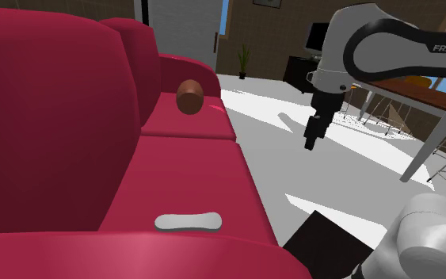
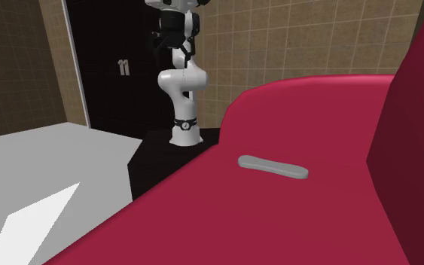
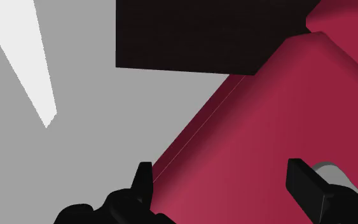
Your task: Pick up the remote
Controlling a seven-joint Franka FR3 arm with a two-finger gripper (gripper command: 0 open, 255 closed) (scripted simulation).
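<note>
Black fingers [image 3: 306,184] of our gripper [image 3: 222,175] stand wide apart, empty, and the grey remote [image 1: 188,221] lies flat on the red sofa seat [image 1: 189,170]; we judge it light and stiff, best pinched across its waist.

Everything's sharp right out to the edges and evenly bright, with hard-edged white light patches on the grey floor [image 1: 332,178], blue daylight in the windows [image 1: 226,16] at the back, and a soft pinkish sheen along the red sofa [image 1: 189,158] front.
</note>
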